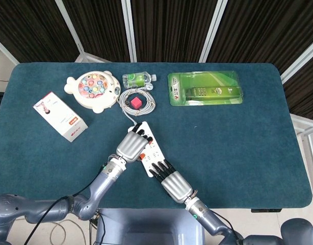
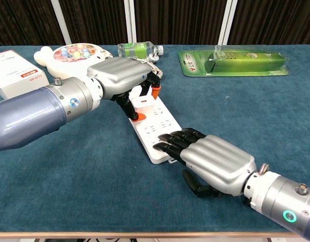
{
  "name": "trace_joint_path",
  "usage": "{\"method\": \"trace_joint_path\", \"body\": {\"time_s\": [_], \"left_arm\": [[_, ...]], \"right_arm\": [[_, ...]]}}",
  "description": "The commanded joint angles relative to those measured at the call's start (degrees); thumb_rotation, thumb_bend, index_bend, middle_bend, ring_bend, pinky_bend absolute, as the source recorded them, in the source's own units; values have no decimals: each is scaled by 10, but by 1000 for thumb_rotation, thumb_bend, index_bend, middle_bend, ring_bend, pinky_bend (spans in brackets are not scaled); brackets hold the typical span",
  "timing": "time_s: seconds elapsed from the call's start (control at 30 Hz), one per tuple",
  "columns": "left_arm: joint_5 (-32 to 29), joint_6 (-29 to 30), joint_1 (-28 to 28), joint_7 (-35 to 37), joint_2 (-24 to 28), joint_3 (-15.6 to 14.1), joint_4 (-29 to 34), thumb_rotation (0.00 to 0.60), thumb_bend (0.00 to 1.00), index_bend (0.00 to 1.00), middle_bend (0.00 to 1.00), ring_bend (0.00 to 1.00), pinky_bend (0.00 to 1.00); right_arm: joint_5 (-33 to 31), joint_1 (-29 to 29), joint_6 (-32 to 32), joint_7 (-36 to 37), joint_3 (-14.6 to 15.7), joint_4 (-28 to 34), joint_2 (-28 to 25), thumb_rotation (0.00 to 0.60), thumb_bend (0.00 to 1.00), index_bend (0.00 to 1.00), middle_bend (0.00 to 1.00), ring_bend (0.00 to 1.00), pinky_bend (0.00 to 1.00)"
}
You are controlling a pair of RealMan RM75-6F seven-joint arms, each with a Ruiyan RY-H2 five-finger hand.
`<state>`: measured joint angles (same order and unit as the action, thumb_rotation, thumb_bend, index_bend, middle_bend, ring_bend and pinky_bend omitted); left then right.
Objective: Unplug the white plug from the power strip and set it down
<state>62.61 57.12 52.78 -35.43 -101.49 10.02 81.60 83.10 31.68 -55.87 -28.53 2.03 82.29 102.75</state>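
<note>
A clear plastic blister pack (image 1: 205,88) at the far side of the table (image 1: 238,138) held a long green item sealed against a green card. A round cream toy tray (image 1: 93,90), shaped like a fish, carried small coloured discs in its dimples. Beside it lay a clear bottle (image 1: 137,78) with a green label, on its side, and a loose coil of grey cable (image 1: 138,100) ringed a small red cube (image 1: 136,102). A white and red cardboard box (image 1: 60,116) lay near the left edge. The table top was a napped dark teal cloth.

The flat white power strip (image 2: 156,127) lay slanted in the middle of the table, and the boxy white plug (image 2: 144,103) sat in its far end. The left hand (image 2: 122,76), silver-backed with dark fingers tipped in orange, arched over that end, its fingers (image 2: 153,89) curled around the plug on both sides, grasping it. The right hand (image 2: 210,159) lay flat, its dark fingers (image 2: 173,139) stretched out close together and pressing on the near end of the strip, holding nothing.
</note>
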Motion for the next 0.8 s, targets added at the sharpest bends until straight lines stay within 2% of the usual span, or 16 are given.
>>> {"method": "trace_joint_path", "body": {"time_s": [0.03, 0.27, 0.8], "left_arm": [[1, 1, -1, 0, 1, -1, 1, 600, 424, 703, 773, 304, 144], [8, 5, -3, 1, 3, -2, 6, 600, 439, 707, 776, 354, 257], [13, 29, -28, -16, 33, -21, 52, 600, 440, 718, 786, 360, 274]], "right_arm": [[0, 0, 0, 0, 0, 0, 0, 600, 837, 73, 115, 65, 69], [0, 0, 2, -1, 2, -1, 1, 600, 836, 73, 115, 65, 69], [3, -4, 0, -6, 8, 4, 5, 600, 837, 76, 116, 68, 69]]}}
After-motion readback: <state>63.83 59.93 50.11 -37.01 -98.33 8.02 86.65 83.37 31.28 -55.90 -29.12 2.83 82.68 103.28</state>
